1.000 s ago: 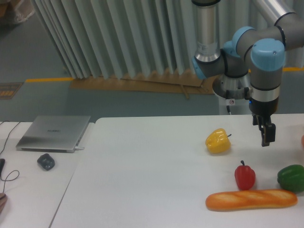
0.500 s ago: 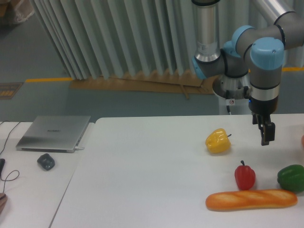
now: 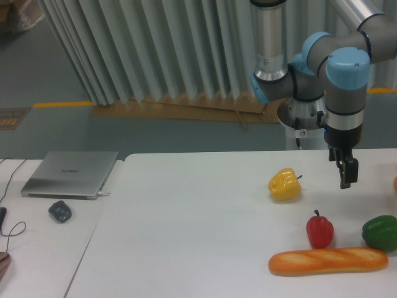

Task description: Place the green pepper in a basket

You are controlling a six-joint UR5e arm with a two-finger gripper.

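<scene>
The green pepper (image 3: 380, 232) sits on the white table (image 3: 198, 236) at the far right, just behind the right end of a bread loaf. My gripper (image 3: 346, 182) hangs above the table, up and to the left of the pepper and well clear of it. Its fingers point down and appear close together with nothing between them, seen side on. No basket is in view.
A yellow pepper (image 3: 285, 184) lies left of the gripper. A red pepper (image 3: 319, 230) stands beside the green one, and a long bread loaf (image 3: 328, 261) lies in front of both. A laptop (image 3: 71, 174) and a dark mouse (image 3: 60, 212) rest on the left table.
The gripper has barely moved. The objects on the table have not moved.
</scene>
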